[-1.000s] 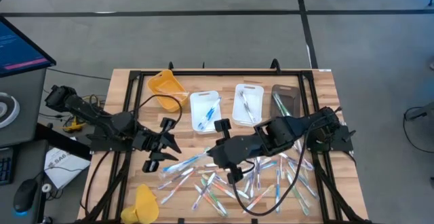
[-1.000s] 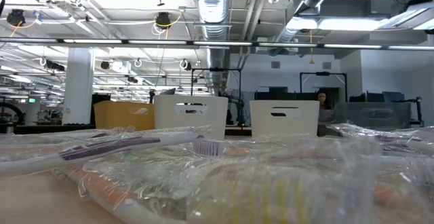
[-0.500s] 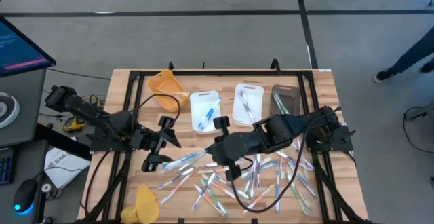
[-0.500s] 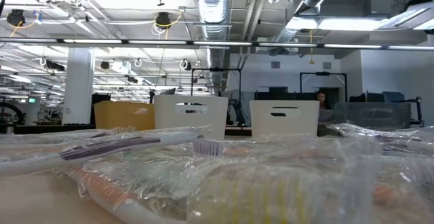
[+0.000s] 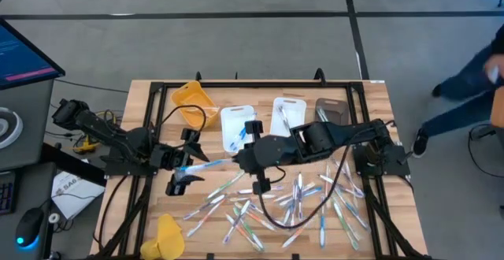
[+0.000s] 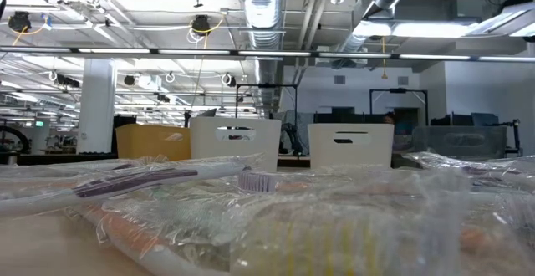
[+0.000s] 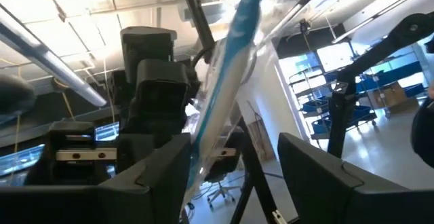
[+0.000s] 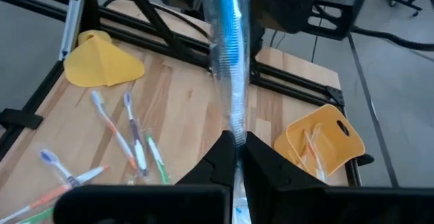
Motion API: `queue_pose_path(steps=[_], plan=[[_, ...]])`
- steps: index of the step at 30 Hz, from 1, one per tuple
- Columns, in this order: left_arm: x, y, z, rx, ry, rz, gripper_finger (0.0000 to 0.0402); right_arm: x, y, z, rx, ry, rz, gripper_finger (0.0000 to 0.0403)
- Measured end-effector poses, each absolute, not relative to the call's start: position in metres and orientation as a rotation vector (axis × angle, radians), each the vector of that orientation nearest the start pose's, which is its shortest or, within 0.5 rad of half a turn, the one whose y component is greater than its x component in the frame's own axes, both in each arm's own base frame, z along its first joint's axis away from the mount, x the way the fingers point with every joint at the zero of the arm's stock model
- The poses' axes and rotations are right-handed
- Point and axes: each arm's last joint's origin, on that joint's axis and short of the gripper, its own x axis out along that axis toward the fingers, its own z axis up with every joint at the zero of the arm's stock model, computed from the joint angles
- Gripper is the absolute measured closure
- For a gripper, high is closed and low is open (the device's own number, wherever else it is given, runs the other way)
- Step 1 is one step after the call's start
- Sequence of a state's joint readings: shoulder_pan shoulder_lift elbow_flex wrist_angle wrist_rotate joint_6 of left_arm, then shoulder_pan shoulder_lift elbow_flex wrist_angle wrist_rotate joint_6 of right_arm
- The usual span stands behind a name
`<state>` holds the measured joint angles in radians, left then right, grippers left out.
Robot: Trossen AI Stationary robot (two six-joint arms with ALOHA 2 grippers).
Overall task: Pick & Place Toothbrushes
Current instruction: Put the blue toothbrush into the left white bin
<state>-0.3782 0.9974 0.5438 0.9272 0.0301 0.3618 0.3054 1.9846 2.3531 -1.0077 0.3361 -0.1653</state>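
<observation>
A blue toothbrush [image 5: 209, 164] in a clear wrapper hangs above the table's left middle, running left to right between my two grippers. My right gripper [image 5: 238, 162] is shut on its right end [image 8: 237, 146]. My left gripper [image 5: 186, 164] stands open at the brush's other end. In the left wrist view the wrapped brush [image 7: 230, 68] passes between the two fingers, close to one of them [image 7: 163, 176]. Many more wrapped toothbrushes [image 5: 291, 209] lie loose on the near half of the table. My right gripper pinches the wrapped brush's end [image 8: 236, 132] between its two fingers. It comes from the table's right, slanting a little downward, with the fingers along the brush. The brush sticks out past the fingertips toward my left gripper, clear of the table. My left gripper: whether the wrapper touches its finger, I cannot tell.
At the far side stand a yellow tray [image 5: 193, 101], a white tray [image 5: 238, 126] holding blue brushes, a second white tray [image 5: 287, 117] and a dark tray [image 5: 335, 112]. A yellow piece [image 5: 168, 235] lies near the front left corner. A person [image 5: 472, 79] walks beyond the table's right side.
My right gripper has gone toward the table's far edge and a little leftward, carrying the blue toothbrush. The brush has come up from above the loose pile and now lies level between the fingers of my left gripper, which has tipped slightly.
</observation>
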Motion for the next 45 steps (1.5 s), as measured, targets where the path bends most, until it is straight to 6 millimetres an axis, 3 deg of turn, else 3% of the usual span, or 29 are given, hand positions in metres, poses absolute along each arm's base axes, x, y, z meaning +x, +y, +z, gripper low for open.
queue_pose_path(steps=[18,24,31,45], plan=[[0.197,-0.067,0.318,0.275,-0.551,-0.251,0.0246,0.415,0.109,0.407,-0.358,0.661,-0.001,0.0395],[0.197,-0.067,0.318,0.275,-0.548,-0.241,0.0297,0.414,0.109,0.409,-0.355,0.653,-0.002,0.0395],[0.198,-0.066,0.317,0.338,-0.529,-0.174,0.0386,0.415,0.109,0.408,-0.338,0.662,-0.002,0.0378],[0.200,-0.067,0.313,0.337,-0.485,-0.170,0.0394,0.413,0.115,0.408,-0.339,0.656,0.006,0.0311]])
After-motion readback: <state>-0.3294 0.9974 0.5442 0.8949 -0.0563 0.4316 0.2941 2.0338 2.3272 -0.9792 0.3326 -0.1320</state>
